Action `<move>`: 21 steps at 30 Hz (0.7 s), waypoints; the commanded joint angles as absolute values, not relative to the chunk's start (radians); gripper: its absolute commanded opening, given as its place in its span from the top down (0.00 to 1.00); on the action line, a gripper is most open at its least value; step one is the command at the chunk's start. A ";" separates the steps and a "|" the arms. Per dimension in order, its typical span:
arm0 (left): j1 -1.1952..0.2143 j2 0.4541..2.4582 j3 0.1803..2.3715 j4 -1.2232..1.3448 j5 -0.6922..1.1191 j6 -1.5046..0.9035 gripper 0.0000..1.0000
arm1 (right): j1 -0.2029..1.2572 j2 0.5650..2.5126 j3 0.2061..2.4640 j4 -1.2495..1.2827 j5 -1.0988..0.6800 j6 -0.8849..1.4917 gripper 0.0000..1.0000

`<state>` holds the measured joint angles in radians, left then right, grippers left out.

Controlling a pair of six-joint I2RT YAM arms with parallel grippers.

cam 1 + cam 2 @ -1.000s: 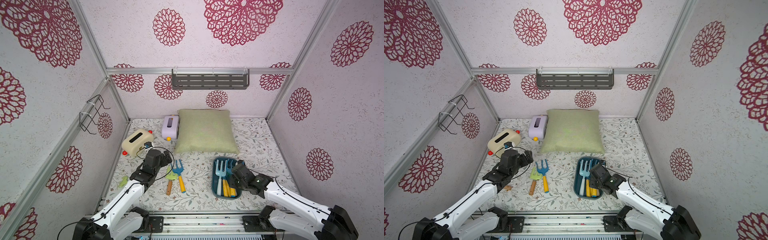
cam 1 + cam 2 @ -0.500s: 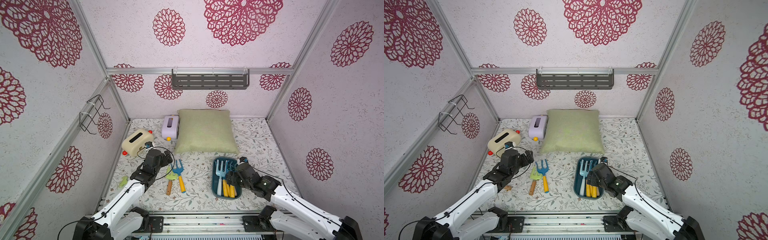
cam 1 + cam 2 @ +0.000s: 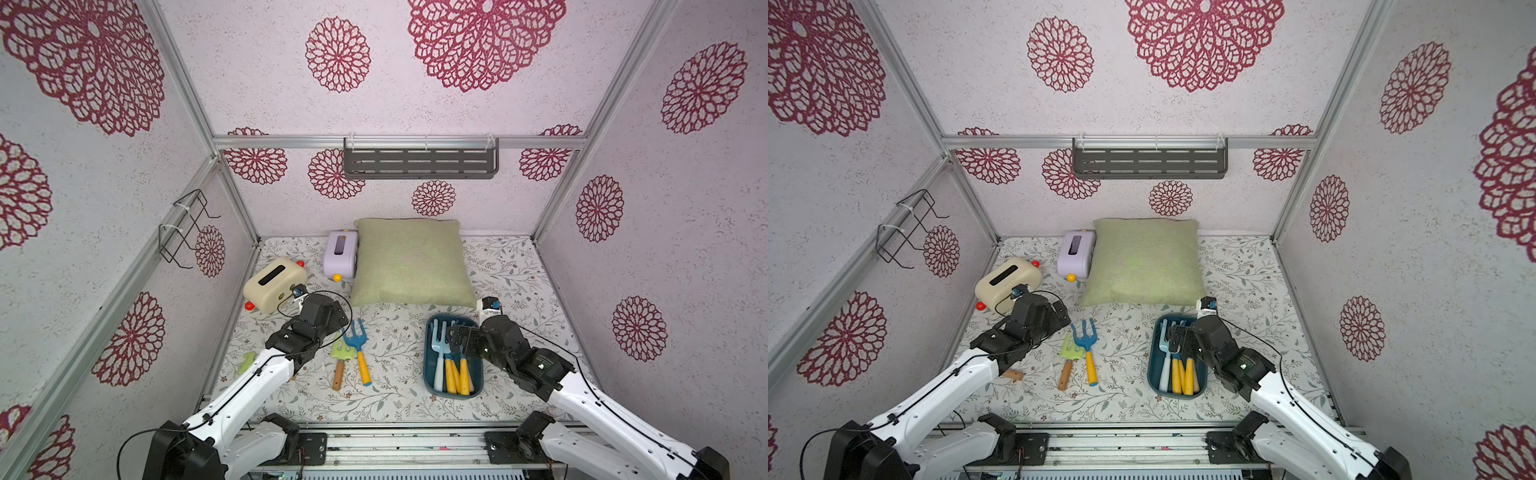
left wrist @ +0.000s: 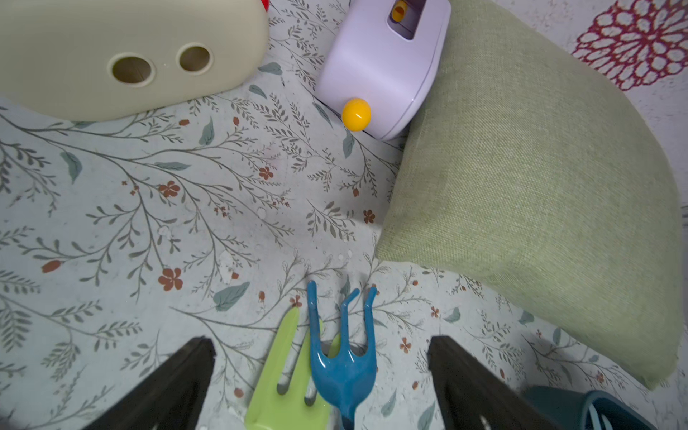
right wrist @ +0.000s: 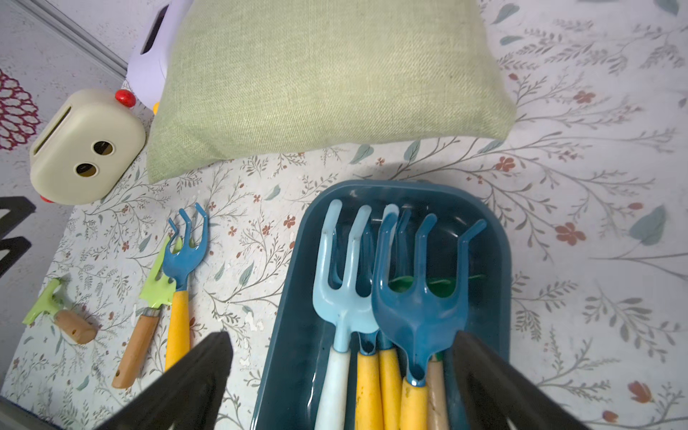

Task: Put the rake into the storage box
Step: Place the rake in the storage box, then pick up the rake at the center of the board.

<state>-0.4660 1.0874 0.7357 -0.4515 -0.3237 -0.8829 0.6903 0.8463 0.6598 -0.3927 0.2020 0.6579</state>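
The storage box [image 3: 428, 374] [image 3: 1151, 365] [image 5: 409, 185] is a shallow dark teal tub at the front right of the floral mat. Several rakes lie in it, among them a light blue one [image 5: 342, 298] [image 3: 438, 345]. On top lies a dark blue rake [image 5: 417, 316] with a yellow handle. My right gripper [image 5: 340, 337] [image 3: 457, 340] hovers open just over their necks and touches nothing. Another blue rake [image 3: 354, 338] [image 3: 1085, 338] [image 4: 344, 368] lies on the mat against a green tool [image 3: 341, 353] [image 4: 286, 379]. My left gripper [image 4: 320, 341] [image 3: 338, 328] stands open above their heads.
A green pillow [image 3: 411, 262] lies behind the box. Cream [image 3: 274, 282] and lilac [image 3: 341, 253] toaster-like toys sit at the back left. A short green tool with a wooden stub [image 5: 59, 316] lies by the left wall. A grey slotted shelf [image 3: 419, 162] and wire rack [image 3: 183, 228] hang on the walls.
My right gripper has opened, and the dark blue rake now rests in the storage box. The left arm has moved only slightly.
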 commanded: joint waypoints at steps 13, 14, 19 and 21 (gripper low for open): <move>-0.730 1.297 0.868 -0.710 -0.265 -1.156 0.22 | 0.609 0.812 0.573 -0.255 0.366 0.547 0.01; -0.738 1.327 0.884 -0.713 -0.266 -1.157 0.24 | 0.608 0.804 0.567 -0.256 0.366 0.546 0.01; -0.760 1.474 0.967 -0.741 -0.258 -1.142 0.32 | 0.589 0.766 0.546 -0.257 0.354 0.556 0.01; -0.770 1.523 1.001 -0.761 -0.264 -1.138 0.34 | 0.582 0.764 0.548 -0.258 0.344 0.557 0.01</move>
